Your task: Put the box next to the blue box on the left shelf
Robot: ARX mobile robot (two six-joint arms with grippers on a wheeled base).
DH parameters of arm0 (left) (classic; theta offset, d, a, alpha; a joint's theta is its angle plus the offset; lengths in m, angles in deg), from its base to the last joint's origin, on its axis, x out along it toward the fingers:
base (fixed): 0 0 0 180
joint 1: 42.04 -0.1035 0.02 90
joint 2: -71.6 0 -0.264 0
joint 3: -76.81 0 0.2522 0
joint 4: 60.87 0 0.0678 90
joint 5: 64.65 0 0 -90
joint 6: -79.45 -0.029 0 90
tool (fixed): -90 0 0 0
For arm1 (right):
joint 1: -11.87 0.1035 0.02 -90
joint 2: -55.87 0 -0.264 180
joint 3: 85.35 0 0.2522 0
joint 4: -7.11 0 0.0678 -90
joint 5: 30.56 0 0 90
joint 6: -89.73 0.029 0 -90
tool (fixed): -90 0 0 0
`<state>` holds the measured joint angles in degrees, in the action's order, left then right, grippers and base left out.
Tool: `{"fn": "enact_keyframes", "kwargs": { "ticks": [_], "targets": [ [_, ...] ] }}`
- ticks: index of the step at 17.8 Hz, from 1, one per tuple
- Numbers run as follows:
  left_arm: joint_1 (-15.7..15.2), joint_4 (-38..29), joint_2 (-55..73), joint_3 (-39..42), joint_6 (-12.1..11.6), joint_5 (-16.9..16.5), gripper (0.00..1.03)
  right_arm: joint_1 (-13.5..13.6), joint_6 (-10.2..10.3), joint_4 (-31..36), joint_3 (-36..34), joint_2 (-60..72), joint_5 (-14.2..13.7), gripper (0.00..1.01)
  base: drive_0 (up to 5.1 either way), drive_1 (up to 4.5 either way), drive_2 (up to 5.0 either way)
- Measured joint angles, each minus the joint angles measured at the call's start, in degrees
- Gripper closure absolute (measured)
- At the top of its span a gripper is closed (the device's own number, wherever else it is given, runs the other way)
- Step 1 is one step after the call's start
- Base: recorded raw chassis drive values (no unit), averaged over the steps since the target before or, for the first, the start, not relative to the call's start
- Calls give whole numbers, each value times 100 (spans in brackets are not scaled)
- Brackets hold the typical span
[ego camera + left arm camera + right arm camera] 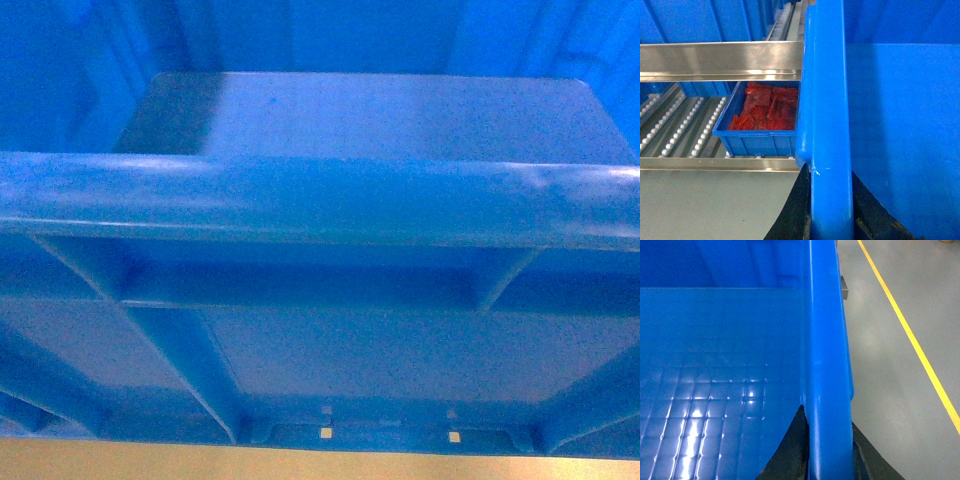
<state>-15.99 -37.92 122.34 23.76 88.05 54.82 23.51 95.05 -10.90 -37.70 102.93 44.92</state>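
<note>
Holding: both grippers, left (832, 227) and right (830, 460), pinch box (320, 200) rims.
Handling: rigid, bulky, empty; grip opposite rims.

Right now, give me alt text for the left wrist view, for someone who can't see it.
The left gripper clamps the thick rim of a large bright-blue plastic crate. Beyond it, a smaller blue bin of red packets sits on a white-roller flow-rack shelf under a steel rail.

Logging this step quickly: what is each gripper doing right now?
Left gripper: shut on the rim of the large bright-blue plastic crate.
Right gripper: shut on the crate's opposite rim.
</note>
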Motion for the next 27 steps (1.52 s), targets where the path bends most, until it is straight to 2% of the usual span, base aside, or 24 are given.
{"fn": "enact_keyframes", "kwargs": {
  "ticks": [27],
  "targets": [
    [0,-20,-2,0,0,-2,94,0,2,4,0,2,0,91,-496,243,243]
  ]
}}
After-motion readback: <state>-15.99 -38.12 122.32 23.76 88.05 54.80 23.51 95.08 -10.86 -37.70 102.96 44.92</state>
